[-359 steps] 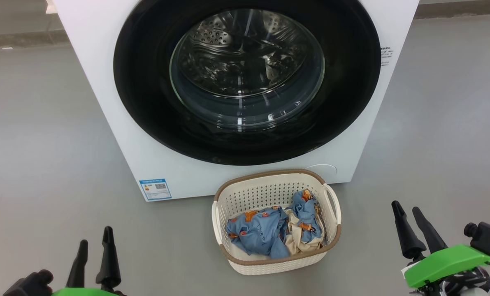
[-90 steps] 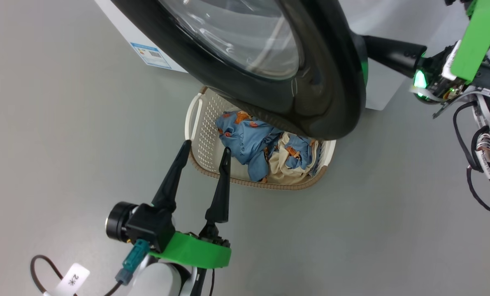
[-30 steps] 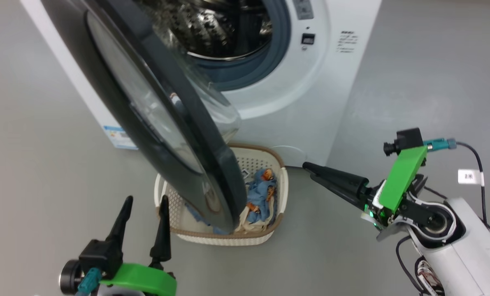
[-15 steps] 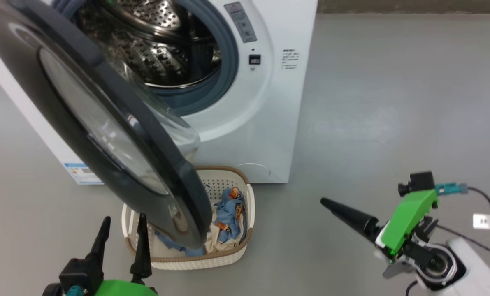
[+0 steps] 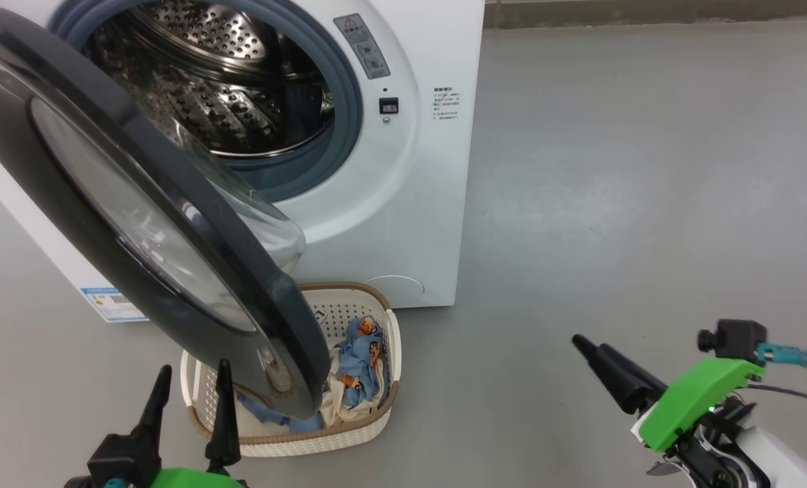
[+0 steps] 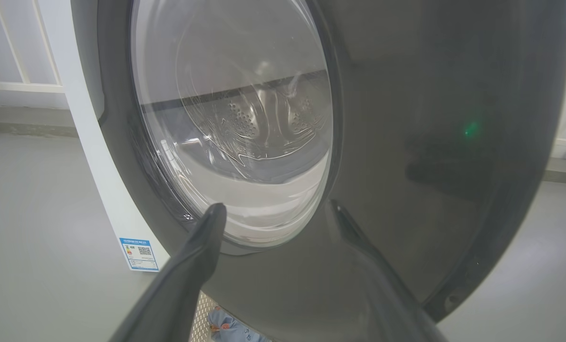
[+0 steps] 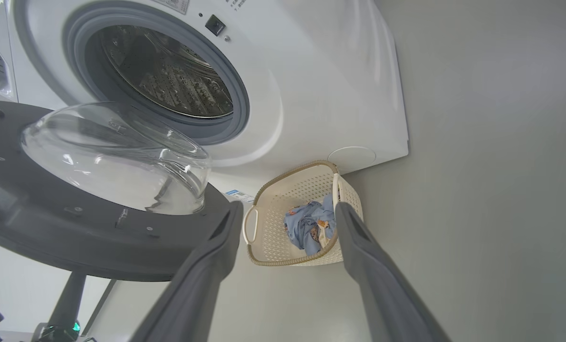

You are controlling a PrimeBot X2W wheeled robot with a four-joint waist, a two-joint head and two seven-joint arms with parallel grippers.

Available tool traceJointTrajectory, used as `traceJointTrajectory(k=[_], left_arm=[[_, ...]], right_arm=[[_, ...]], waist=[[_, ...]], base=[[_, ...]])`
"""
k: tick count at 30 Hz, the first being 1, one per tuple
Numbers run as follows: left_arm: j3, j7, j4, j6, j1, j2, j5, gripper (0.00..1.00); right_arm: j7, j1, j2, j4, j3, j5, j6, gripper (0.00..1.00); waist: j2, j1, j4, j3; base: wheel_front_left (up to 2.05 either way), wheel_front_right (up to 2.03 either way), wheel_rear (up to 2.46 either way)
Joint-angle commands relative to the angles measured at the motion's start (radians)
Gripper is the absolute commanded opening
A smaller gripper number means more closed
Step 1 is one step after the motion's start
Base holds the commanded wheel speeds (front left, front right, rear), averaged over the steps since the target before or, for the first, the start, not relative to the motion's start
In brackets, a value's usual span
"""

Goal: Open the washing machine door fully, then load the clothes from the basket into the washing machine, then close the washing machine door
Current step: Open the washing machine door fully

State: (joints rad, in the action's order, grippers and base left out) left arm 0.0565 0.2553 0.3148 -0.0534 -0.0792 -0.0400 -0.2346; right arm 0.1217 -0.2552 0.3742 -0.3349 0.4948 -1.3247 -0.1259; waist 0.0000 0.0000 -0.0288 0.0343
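Door (image 5: 142,224): stands partway open, hinged at the left side of the machine (image 5: 403,203), glass bowl (image 7: 116,156) bulging back toward the drum (image 5: 220,88). Lower edge hangs above the basket (image 5: 322,442) and hides its left half from the head view.

Machine: sits on the grey floor (image 5: 613,203), mouth uncovered, grey ring (image 5: 345,129) round the steel drum, blue label (image 5: 108,303) low at the front's left corner.

Basket: rests on the floor just before the machine's front, below the mouth.

Clothes (image 5: 359,356): lie heaped inside the basket, blue with orange print over cream.

Left hand (image 5: 194,371): hovers low by the basket's near left corner, fingers spread wide with nothing between them. Points at the door's glossy outer face from close by; cannot tell whether a fingertip touches it.

Right hand (image 5: 589,346): hangs well apart to the right over bare floor, fingers just as wide and empty, aimed toward the basket.
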Motion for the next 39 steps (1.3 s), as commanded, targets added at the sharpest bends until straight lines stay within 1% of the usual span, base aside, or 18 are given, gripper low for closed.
traceJointTrajectory(k=[1, 6, 7, 9, 10, 11, 14, 16, 18, 22, 26, 33, 38, 39], left_arm=[[-0.035, 0.006, -0.027, -0.002, -0.016, -0.010, 0.013, 1.00], [-0.041, 0.006, -0.031, -0.003, -0.010, -0.010, 0.020, 1.00], [-0.041, 0.006, -0.032, -0.003, -0.008, -0.010, 0.020, 1.00], [-0.042, 0.006, -0.035, -0.003, -0.004, -0.010, 0.021, 1.00], [-0.043, 0.006, -0.036, -0.002, -0.002, -0.010, 0.021, 1.00], [-0.044, 0.006, -0.039, -0.001, 0.000, -0.010, 0.020, 1.00], [-0.043, 0.006, -0.043, 0.002, 0.003, -0.010, 0.019, 1.00], [-0.040, 0.006, -0.045, 0.002, 0.004, -0.010, 0.019, 1.00], [-0.039, 0.006, -0.046, 0.003, 0.003, -0.010, 0.020, 1.00], [-0.040, 0.006, -0.048, 0.002, 0.001, -0.010, 0.024, 1.00], [-0.042, 0.006, -0.048, 0.001, 0.000, -0.010, 0.028, 1.00], [-0.039, 0.006, -0.050, 0.004, 0.000, -0.010, 0.026, 1.00], [-0.036, 0.006, -0.050, 0.005, -0.001, -0.010, 0.022, 1.00], [-0.036, 0.006, -0.050, 0.005, -0.001, -0.010, 0.022, 1.00]], right_arm=[[-0.055, -0.007, 0.031, 0.018, 0.027, 0.032, -0.005, 1.00], [-0.307, -0.013, 0.083, -0.025, 0.127, 0.123, -0.005, 1.00], [-0.341, -0.017, 0.090, -0.038, 0.143, 0.141, -0.005, 1.00], [-0.375, -0.025, 0.102, -0.064, 0.173, 0.200, -0.005, 1.00], [-0.381, -0.026, 0.099, -0.072, 0.170, 0.220, -0.005, 1.00], [-0.382, -0.026, 0.090, -0.073, 0.132, 0.247, -0.005, 1.00], [-0.383, 0.009, 0.051, -0.054, 0.026, 0.371, -0.005, 1.00], [-0.383, 0.040, 0.030, -0.046, -0.025, 0.476, -0.005, 1.00], [-0.383, 0.067, -0.003, -0.027, -0.081, 0.549, -0.005, 1.00], [-0.383, 0.107, -0.049, 0.028, -0.168, 0.703, -0.005, 1.00], [-0.383, 0.146, -0.085, 0.093, -0.231, 0.825, -0.005, 1.00], [-0.383, 0.204, -0.110, 0.175, -0.293, 0.975, -0.005, 1.00], [-0.383, 0.236, -0.137, 0.199, -0.361, 1.025, -0.005, 1.00], [-0.383, 0.236, -0.137, 0.199, -0.361, 1.025, -0.005, 1.00]], waist=[[0.0000, 0.0000, 0.000, 0.000], [0.0000, 0.0000, 0.000, -0.004], [0.0000, 0.0000, 0.000, -0.005], [0.0000, 0.0000, -0.001, -0.007], [0.0000, 0.0000, -0.002, -0.008], [0.0000, 0.0000, -0.004, -0.008], [0.0000, 0.0000, -0.004, -0.007], [0.0000, 0.0000, -0.004, -0.007], [0.0000, 0.0000, -0.004, -0.005], [0.0000, 0.0000, -0.004, -0.003], [0.0000, 0.0000, -0.004, -0.003], [0.0000, 0.0000, 0.003, -0.005], [0.0000, 0.0000, 0.012, -0.006], [0.0000, 0.0000, 0.012, -0.006]], base=[[0.00, 0.00, 0.00], [0.00, 0.00, 0.00], [0.00, 0.00, 0.00], [0.00, 0.00, 0.00], [0.00, 0.00, 0.00], [0.00, 0.00, 0.00], [0.00, 0.00, 0.00], [0.00, 0.00, 0.00], [0.00, 0.00, 0.00], [0.00, 0.00, 0.00], [0.00, 0.00, 0.00], [0.00, 0.00, 0.00], [0.00, 0.00, 0.00], [0.00, 0.00, 0.00]])
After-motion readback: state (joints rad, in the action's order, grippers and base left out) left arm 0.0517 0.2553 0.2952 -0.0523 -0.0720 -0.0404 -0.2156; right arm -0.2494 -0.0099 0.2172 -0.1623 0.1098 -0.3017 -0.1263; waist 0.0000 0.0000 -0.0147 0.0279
